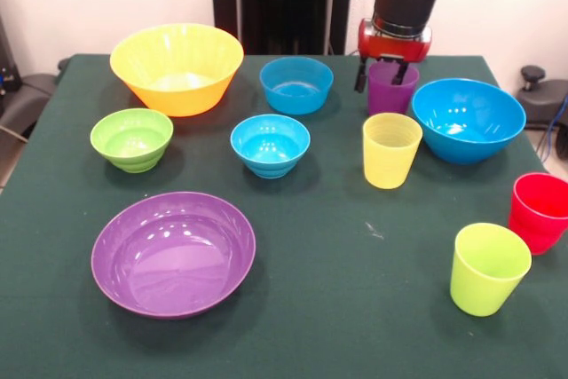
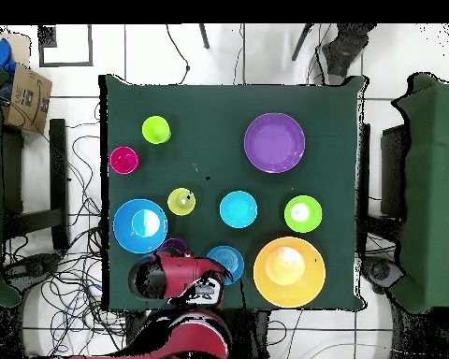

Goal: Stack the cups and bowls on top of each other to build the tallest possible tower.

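1. The small tapered purple plastic cup is mostly covered in the overhead view by the red and black robot arm, with only a sliver of rim showing.
2. The small tapered red plastic cup is cut off by the front view's right edge.
3. The black-fingered gripper straddles the purple cup's rim; whether its fingers press the wall cannot be told.
4. The arm's upper part runs out of the front view's top edge.

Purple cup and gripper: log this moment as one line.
gripper: at purple cup rim, grasp state unclear | cup upright on table, beside large blue bowl | no stack yet
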Motion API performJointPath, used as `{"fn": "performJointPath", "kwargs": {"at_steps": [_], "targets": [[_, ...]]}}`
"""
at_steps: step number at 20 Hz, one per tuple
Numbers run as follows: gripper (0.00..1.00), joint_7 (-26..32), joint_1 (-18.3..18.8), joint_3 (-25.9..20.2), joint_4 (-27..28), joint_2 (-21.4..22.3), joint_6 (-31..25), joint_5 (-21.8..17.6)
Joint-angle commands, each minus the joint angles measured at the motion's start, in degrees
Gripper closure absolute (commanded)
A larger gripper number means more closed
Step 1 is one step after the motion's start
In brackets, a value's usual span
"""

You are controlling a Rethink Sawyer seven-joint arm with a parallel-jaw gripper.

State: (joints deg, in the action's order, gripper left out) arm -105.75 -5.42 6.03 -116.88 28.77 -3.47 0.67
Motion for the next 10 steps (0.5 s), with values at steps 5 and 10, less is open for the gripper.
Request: {"fn": "performJointPath", "kwargs": {"at_steps": [5, 10], "targets": [[0.0, -11.64, -2.19, -2.83, 0.81, 2.28, 1.6, 1.93], [0.0, -12.97, -3.16, -2.16, 0.81, 2.08, 2.01, 1.89]]}}
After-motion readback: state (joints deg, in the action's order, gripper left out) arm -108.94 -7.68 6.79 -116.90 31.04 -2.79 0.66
